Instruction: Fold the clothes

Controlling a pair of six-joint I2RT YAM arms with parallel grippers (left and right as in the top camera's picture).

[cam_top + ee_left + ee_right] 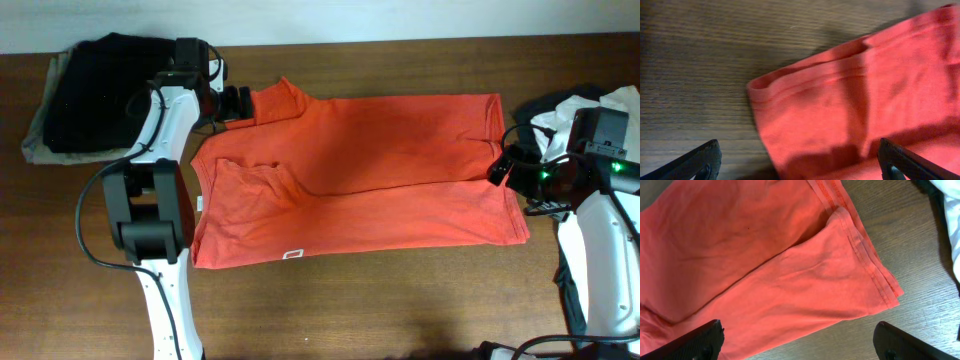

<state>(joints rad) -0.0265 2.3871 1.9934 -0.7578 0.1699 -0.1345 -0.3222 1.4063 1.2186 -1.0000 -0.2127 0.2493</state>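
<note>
Judging red-orange fabric T-shirt (370, 170) light, limp, creasing easily; I would pinch sleeve hem (805, 75) and bottom corner (890, 291); left hand (243, 103), right hand (498, 170) both apart, empty.

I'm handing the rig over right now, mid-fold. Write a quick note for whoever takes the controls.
Grippers: the left gripper is open and empty, at the upper-left sleeve of the red-orange T-shirt. The right gripper is open and empty, at the shirt's hem end.
Things: the shirt lies flat across the table. A dark stack sits at the far left corner, and white and dark fabrics are heaped on the right.
Done: one layer appears lapped over another along the shirt's length.
Left: grip both ends and finish the fold.
</note>
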